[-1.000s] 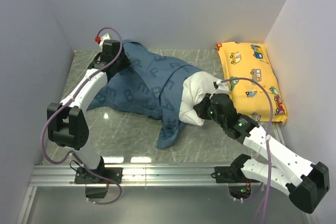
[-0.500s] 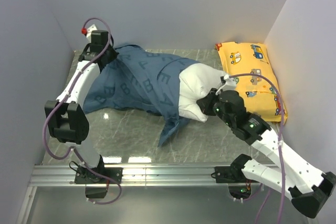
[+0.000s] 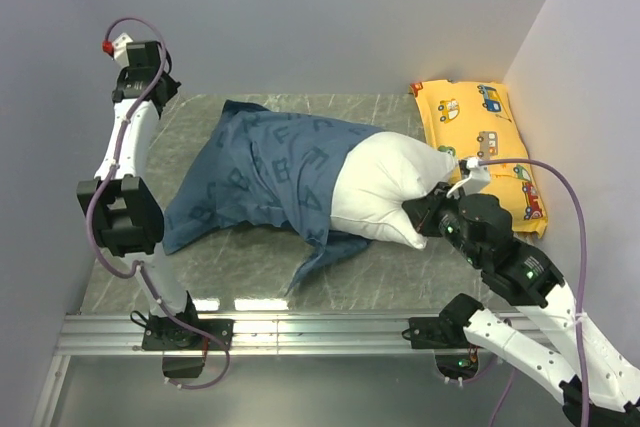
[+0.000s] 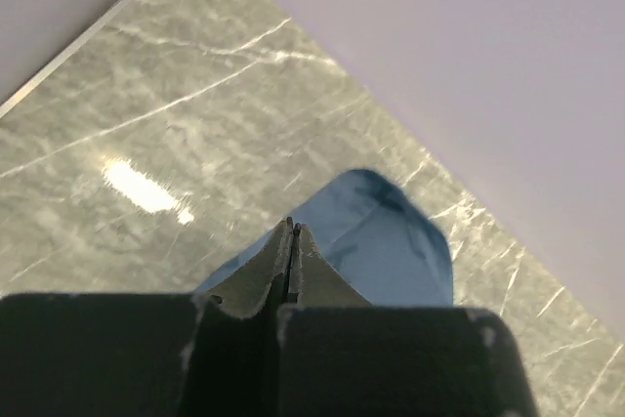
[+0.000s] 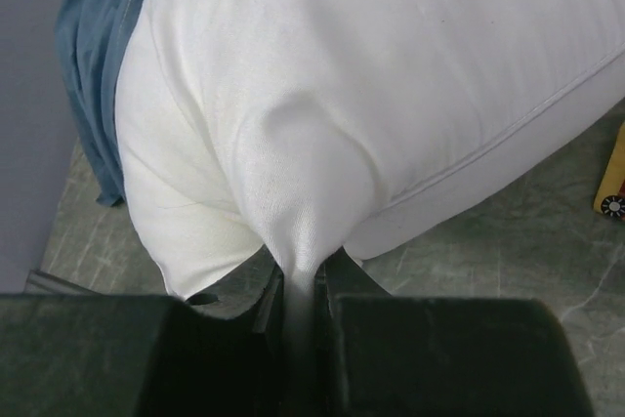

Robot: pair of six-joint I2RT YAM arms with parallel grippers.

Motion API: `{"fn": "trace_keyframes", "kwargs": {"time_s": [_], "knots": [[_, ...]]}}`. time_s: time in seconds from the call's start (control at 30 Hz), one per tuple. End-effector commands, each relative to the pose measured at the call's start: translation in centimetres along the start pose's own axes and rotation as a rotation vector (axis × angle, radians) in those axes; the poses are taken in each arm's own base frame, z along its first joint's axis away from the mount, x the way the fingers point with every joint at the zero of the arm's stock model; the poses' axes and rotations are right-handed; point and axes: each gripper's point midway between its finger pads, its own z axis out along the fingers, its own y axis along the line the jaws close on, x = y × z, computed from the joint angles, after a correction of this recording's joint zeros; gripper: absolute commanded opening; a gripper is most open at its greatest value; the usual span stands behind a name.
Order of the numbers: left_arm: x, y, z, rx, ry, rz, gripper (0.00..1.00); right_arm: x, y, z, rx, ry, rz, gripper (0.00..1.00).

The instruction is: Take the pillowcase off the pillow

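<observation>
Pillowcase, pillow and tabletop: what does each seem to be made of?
Pillowcase: thin woven cloth, probably cotton, matte; it drapes and creases flat. Pillow: white woven shell, slight sheen, fine twill lines and a stitched edge seam; soft filling, kind unknown. Tabletop: grey-green marble look, polished; it reflects lights, though possibly laminate.

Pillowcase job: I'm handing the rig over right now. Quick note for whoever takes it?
Left gripper: shut with nothing visible between the fingers, raised at the far left, clear of the pillowcase.
Right gripper: shut on the middle of the pillow's bare end.
Things: the case is to the left and the pillow's bare end is held up off the table to the right.
Done: the pillow's right end is out of the case.
Left: the rest of the pillow is inside. The left gripper probably needs to grip the case's far-left end and pull it away while the right holds.
</observation>
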Motion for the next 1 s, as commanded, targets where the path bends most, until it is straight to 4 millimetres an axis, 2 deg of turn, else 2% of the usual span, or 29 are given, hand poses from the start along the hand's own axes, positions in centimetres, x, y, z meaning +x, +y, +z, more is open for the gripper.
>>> {"fn": "trace_keyframes", "kwargs": {"time_s": [0.0, 0.03, 0.07, 0.1, 0.13, 0.17, 0.2, 0.23, 0.27, 0.3, 0.33, 0.37, 0.4, 0.43, 0.47, 0.5, 0.53, 0.57, 0.6, 0.63, 0.67, 0.7, 0.73, 0.77, 0.8, 0.87, 0.97], "knots": [[-1.1, -3.2, -1.1, 0.108, -0.016, 0.0, 0.0, -3.8, 2.0, -1.0, -0.071, -0.127, 0.039, 0.0], [0.0, -4.5, -1.7, 0.17, 0.021, 0.02, 0.0, -3.4, 2.4, -0.7, -0.086, -0.107, 0.033, 0.0], [1.1, -4.8, -1.9, 0.187, 0.048, 0.035, 0.0, -3.0, 2.4, -0.1, -0.081, -0.091, 0.03, 0.0], [2.0, -5.7, -2.9, 0.215, 0.069, 0.058, 0.02, -3.0, 2.6, 0.2, -0.086, -0.092, 0.033, 0.0], [2.7, -5.9, -3.6, 0.223, 0.089, 0.076, 0.09, -2.9, 2.7, 0.5, -0.088, -0.089, 0.032, 0.0], [4.2, -5.3, -3.9, 0.21, 0.127, 0.081, 0.19, -2.7, 2.8, 0.9, -0.088, -0.084, 0.032, 0.0], [3.7, -5.1, -5.5, 0.224, 0.119, 0.068, 0.39, -2.8, 2.9, 1.1, -0.088, -0.086, 0.032, 0.0], [4.8, -5.8, -6.7, 0.256, 0.13, 0.063, 0.48, -2.8, 2.9, 1.3, -0.084, -0.085, 0.027, 0.0], [7.1, -4.1, -6.8, 0.225, 0.174, 0.06, 0.54, -2.7, 2.9, 1.8, -0.073, -0.077, 0.02, 0.0], [6.4, -4.3, -9.2, 0.27, 0.147, 0.043, 0.61, -2.9, 2.9, 2.0, -0.064, -0.081, 0.017, 0.0], [6.6, -4.1, -10.1, 0.284, 0.139, 0.032, 0.64, -2.8, 2.7, 2.2, -0.052, -0.079, 0.006, 0.0], [8.6, -2.4, -10.3, 0.253, 0.177, 0.034, 0.66, -2.7, 2.5, 2.6, -0.039, -0.074, 0.0, 0.0], [8.1, -2.5, -12.7, 0.299, 0.152, 0.027, 0.68, -2.8, 2.5, 2.6, -0.035, -0.079, -0.001, 0.0], [8.5, -2.1, -13.6, 0.308, 0.147, 0.027, 0.68, -2.7, 2.5, 2.8, -0.036, -0.078, -0.004, 0.0], [10.1, -0.7, -13.9, 0.284, 0.175, 0.036, 0.69, -2.6, 2.4, 3.0, -0.031, -0.074, -0.007, 0.0], [9.6, -0.5, -15.8, 0.314, 0.151, 0.029, 0.7, -2.6, 2.5, 3.1, -0.034, -0.076, -0.007, 0.0], [10.0, -0.1, -16.5, 0.324, 0.152, 0.031, 0.7, -2.6, 2.4, 3.1, -0.031, -0.077, -0.01, 0.0], [11.7, 1.2, -16.6, 0.308, 0.181, 0.04, 0.7, -2.5, 2.4, 3.3, -0.028, -0.071, -0.016, 0.0], [11.4, 1.6, -18.1, 0.332, 0.161, 0.039, 0.71, -2.4, 2.4, 3.4, -0.026, -0.067, -0.017, 0.0], [11.8, 2.3, -18.5, 0.326, 0.16, 0.045, 0.71, -2.4, 2.5, 3.4, -0.028, -0.065, -0.021, 0.0], [13.1, 3.5, -18.6, 0.306, 0.182, 0.053, 0.73, -2.4, 2.6, 3.5, -0.032, -0.061, -0.023, 0.0], [13.2, 4.0, -19.6, 0.324, 0.172, 0.049, 0.73, -2.4, 2.6, 3.5, -0.033, -0.062, -0.022, 0.0], [13.8, 4.1, -20.0, 0.348, 0.187, 0.044, 0.73, -2.4, 2.7, 3.5, -0.034, -0.061, -0.025, 0.0], [15.7, 5.1, -19.7, 0.337, 0.222, 0.049, 0.73, -2.5, 2.7, 3.5, -0.035, -0.062, -0.027, 0.0], [15.8, 5.2, -19.9, 0.349, 0.214, 0.044, 0.73, -2.6, 2.8, 3.5, -0.037, -0.063, -0.028, 0.0], [17.8, 6.3, -19.3, 0.332, 0.257, 0.053, 0.73, -2.8, 3.2, 3.6, -0.045, -0.06, -0.029, 0.0], [18.7, 6.4, -18.8, 0.34, 0.267, 0.041, 0.73, -2.9, 3.6, 3.5, -0.058, -0.053, -0.029, 0.0]]}}
